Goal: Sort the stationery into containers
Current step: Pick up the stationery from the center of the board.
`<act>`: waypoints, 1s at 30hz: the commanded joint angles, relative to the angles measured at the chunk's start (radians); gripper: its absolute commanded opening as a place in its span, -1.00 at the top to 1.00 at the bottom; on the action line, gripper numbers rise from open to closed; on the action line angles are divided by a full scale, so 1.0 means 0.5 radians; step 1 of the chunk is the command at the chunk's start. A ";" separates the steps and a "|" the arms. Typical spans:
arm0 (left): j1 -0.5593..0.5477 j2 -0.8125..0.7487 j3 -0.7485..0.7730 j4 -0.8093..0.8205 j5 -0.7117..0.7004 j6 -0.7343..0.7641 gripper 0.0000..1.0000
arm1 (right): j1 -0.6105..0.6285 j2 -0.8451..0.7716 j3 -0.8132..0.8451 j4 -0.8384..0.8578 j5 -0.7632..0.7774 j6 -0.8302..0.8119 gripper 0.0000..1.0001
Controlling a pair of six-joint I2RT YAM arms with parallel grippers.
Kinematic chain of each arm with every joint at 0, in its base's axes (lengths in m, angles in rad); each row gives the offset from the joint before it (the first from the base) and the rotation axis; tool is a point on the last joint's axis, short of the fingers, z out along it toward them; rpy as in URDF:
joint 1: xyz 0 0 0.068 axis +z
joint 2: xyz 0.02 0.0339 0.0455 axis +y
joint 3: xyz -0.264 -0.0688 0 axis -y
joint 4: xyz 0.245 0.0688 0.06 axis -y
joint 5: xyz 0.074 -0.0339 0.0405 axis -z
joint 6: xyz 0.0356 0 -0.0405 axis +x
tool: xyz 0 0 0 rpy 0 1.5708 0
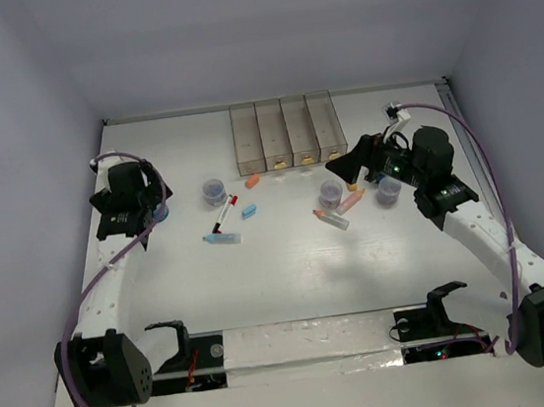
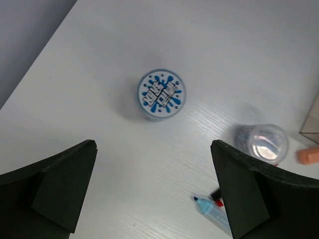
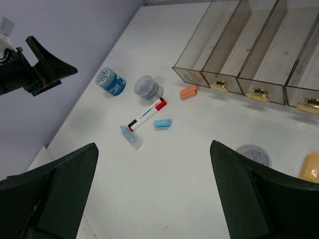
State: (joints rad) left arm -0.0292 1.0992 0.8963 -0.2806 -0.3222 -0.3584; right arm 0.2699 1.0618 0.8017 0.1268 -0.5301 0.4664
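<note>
Both the left hand (image 2: 152, 144) and the right hand (image 3: 154, 144) are held wide and empty; a small tub with a blue-printed lid (image 2: 161, 94) is framed beneath the left.

White wood-grain table (image 1: 291, 280) here, boxed in by plain pale lilac-grey walls (image 1: 270, 25) on three sides. Soft, even light, faint shadows only. A shiny strip (image 1: 308, 338) runs along the near edge.
</note>
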 commanded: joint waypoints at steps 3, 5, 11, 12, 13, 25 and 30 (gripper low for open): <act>0.166 0.167 0.011 0.024 0.074 0.060 -0.98 | 0.043 -0.050 -0.026 0.090 0.066 -0.040 -1.00; 0.187 0.262 0.008 0.036 0.074 0.045 -0.98 | 0.043 -0.034 -0.023 0.071 0.060 -0.049 -1.00; 0.187 0.431 0.088 0.070 0.141 0.063 -0.98 | 0.062 0.030 -0.005 0.084 -0.017 -0.031 -1.00; 0.187 0.458 0.100 0.085 0.172 0.063 -0.98 | 0.080 0.033 -0.008 0.087 -0.020 -0.031 -1.00; 0.187 0.519 0.131 0.095 0.242 0.063 -0.98 | 0.080 0.033 -0.008 0.090 -0.020 -0.031 -1.00; 0.187 0.998 0.453 0.116 0.175 0.063 -0.94 | 0.120 0.048 -0.008 0.096 -0.029 -0.040 -1.00; 0.187 1.069 0.490 0.122 0.135 0.069 -0.67 | 0.138 0.076 -0.002 0.099 -0.032 -0.043 -1.00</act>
State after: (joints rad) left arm 0.0608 1.6367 1.1027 -0.2260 -0.2226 -0.3340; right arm 0.3225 1.0912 0.8013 0.1299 -0.5323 0.4633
